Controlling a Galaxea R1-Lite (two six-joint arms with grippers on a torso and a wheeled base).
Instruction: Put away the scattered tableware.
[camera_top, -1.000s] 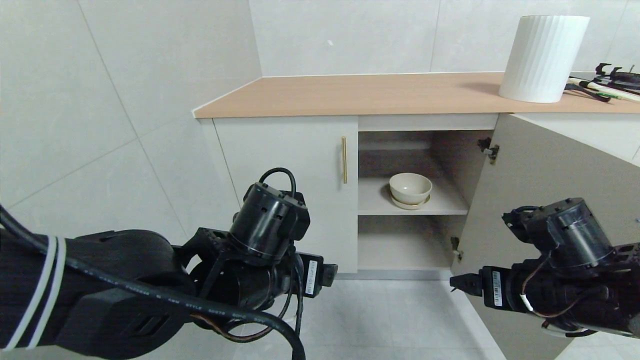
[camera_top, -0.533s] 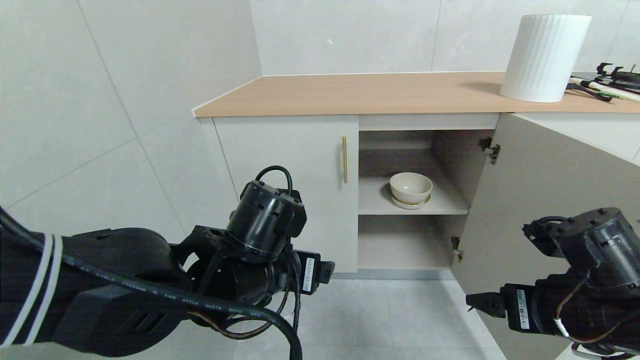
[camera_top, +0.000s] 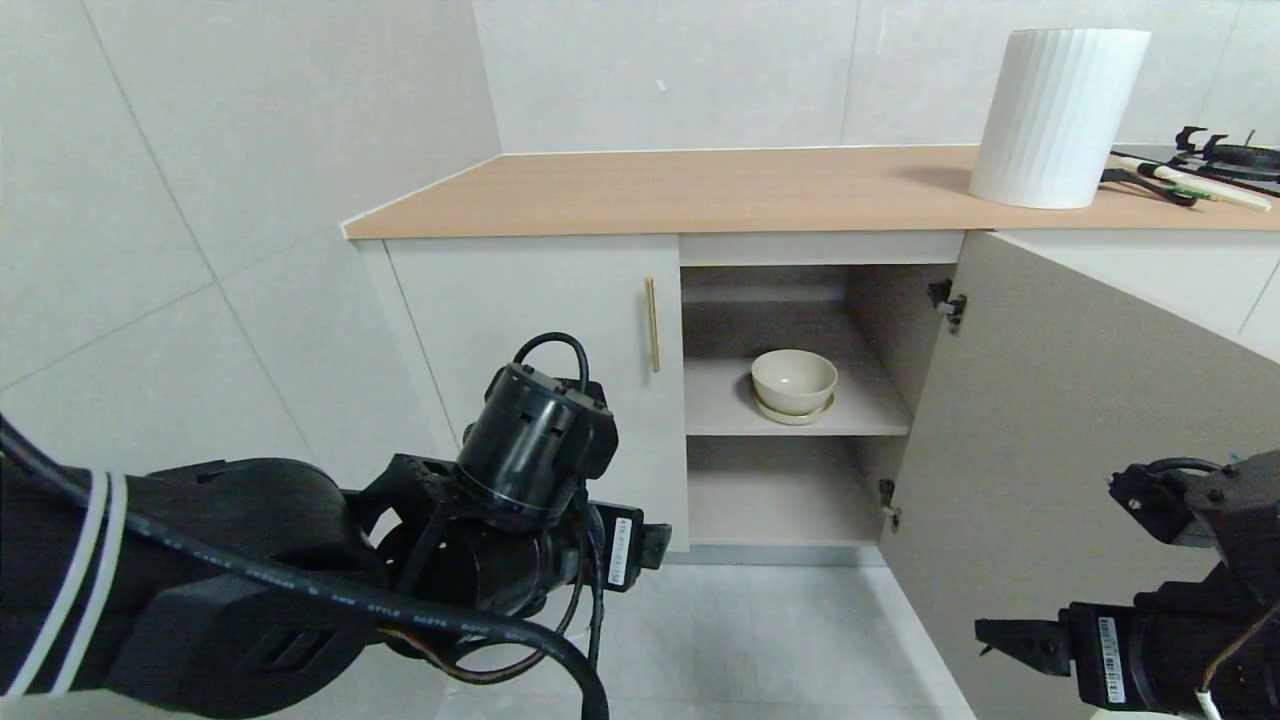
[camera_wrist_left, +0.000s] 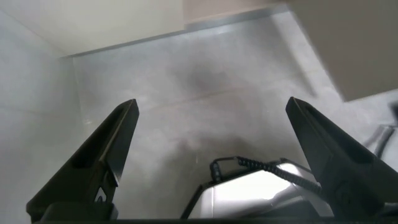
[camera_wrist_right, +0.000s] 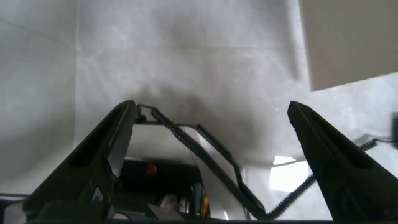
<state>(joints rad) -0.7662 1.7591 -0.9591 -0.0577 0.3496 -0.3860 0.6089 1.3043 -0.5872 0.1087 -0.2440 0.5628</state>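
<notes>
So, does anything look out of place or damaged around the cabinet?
Nothing looks spilled or broken. The bowl sits upright on its plate on the upper shelf; only the right cabinet door stands open.

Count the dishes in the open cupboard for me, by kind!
bowl: 1
plate under it: 1
Total: 2
</notes>
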